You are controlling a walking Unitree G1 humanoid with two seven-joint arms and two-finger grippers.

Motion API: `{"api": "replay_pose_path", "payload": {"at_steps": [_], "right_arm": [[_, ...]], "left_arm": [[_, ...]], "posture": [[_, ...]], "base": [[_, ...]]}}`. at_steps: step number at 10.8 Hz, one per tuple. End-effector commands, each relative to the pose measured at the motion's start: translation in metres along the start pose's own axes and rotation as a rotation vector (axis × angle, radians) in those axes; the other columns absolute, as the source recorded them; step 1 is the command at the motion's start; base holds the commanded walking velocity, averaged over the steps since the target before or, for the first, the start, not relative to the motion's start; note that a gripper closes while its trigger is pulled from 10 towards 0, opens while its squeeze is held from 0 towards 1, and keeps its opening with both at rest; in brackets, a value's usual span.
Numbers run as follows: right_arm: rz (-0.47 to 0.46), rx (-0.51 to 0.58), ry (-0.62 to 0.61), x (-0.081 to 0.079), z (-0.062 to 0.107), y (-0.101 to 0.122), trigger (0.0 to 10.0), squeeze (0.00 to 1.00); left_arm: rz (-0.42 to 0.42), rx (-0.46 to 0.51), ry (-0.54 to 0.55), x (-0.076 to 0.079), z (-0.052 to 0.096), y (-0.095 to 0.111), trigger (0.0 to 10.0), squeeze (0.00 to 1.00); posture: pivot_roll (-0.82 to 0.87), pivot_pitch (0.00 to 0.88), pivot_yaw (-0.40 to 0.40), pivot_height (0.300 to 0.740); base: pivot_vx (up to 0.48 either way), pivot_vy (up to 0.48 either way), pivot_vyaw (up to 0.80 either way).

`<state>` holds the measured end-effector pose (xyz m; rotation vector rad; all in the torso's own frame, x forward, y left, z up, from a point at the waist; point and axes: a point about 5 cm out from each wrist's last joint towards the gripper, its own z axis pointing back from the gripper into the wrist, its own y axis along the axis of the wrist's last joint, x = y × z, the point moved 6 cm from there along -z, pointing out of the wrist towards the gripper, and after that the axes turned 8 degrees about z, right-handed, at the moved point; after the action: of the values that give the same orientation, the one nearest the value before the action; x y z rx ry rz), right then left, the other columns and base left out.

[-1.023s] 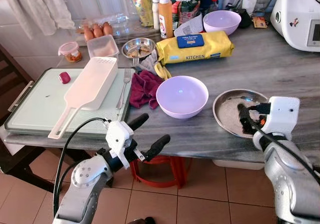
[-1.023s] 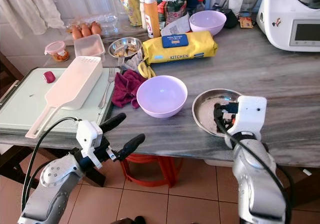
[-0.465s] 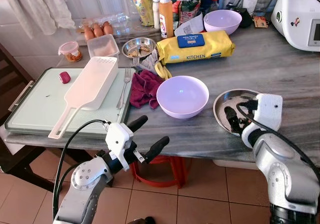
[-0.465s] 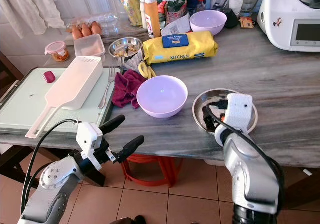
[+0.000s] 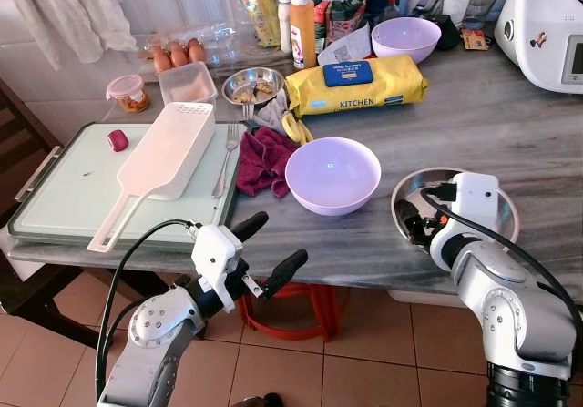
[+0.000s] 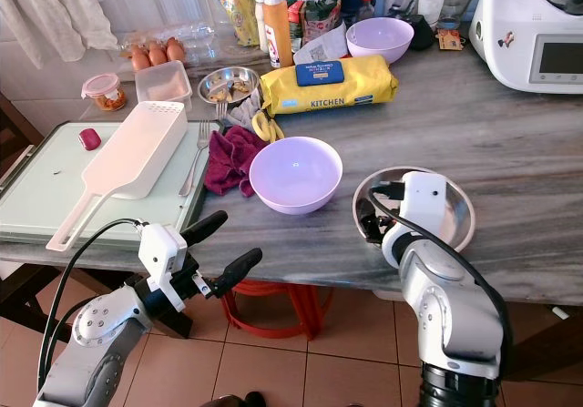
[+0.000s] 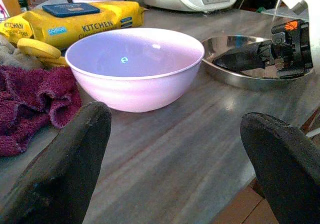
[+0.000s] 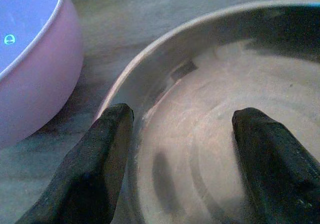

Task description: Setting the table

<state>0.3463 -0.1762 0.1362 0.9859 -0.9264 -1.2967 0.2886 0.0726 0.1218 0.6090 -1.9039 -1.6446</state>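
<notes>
Two fingers of right gripper (image 8: 175, 159) spread over steel plate (image 8: 210, 134) rim (pre-grasp, likely); lilac bowl (image 5: 332, 175) at plate's 9 o'clock; left gripper (image 5: 269, 248) open, idle.

Soft, even daylight fills the head views, bright toward the far wall. The grey marbled stone worktop (image 5: 492, 116) shows a mild sheen. A small white glint sits inside the near lilac plastic bowl (image 5: 332, 176), and the round steel plate (image 6: 460, 214) reflects light along its rim. Shadows under things are faint and short. The head views are sharp, with slight bending at the edges. In the left wrist view the two black fingers (image 7: 60, 169) are blurred and dark. The right wrist view is soft, and its fingers (image 8: 95, 174) are out of focus.
</notes>
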Motion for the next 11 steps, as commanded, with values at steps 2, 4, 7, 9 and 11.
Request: {"api": "replay_pose_path", "payload": {"at_steps": [2,4,7,9,11], "right_arm": [[-0.018,-0.01,0.049,-0.014,-0.003,0.001,10.0,0.0],[-0.026,0.024,0.057,-0.015,-0.004,0.007,10.0,0.0],[-0.002,0.066,0.071,-0.02,-0.003,0.015,10.0,0.0],[0.045,0.156,0.041,-0.016,0.005,0.027,10.0,0.0],[0.051,0.245,0.026,-0.014,0.015,0.038,10.0,0.0]], "left_arm": [[-0.007,-0.026,0.016,-0.004,0.005,-0.007,10.0,0.0],[-0.007,-0.028,0.016,-0.004,0.005,-0.007,10.0,0.0],[-0.012,-0.029,0.021,-0.004,0.006,-0.007,10.0,0.0],[-0.015,-0.018,0.034,-0.006,0.006,-0.003,10.0,0.0],[-0.011,0.004,0.039,-0.007,0.006,0.005,10.0,0.0]], "posture": [[-0.1,0.145,0.121,0.74],[-0.1,0.146,0.123,0.74],[-0.1,0.149,0.125,0.74],[-0.1,0.147,0.126,0.74],[-0.1,0.135,0.128,0.74]], "base": [[0.0,0.0,0.0],[0.0,0.0,0.0],[0.0,0.0,0.0],[0.0,0.0,0.0],[0.0,0.0,0.0]]}}
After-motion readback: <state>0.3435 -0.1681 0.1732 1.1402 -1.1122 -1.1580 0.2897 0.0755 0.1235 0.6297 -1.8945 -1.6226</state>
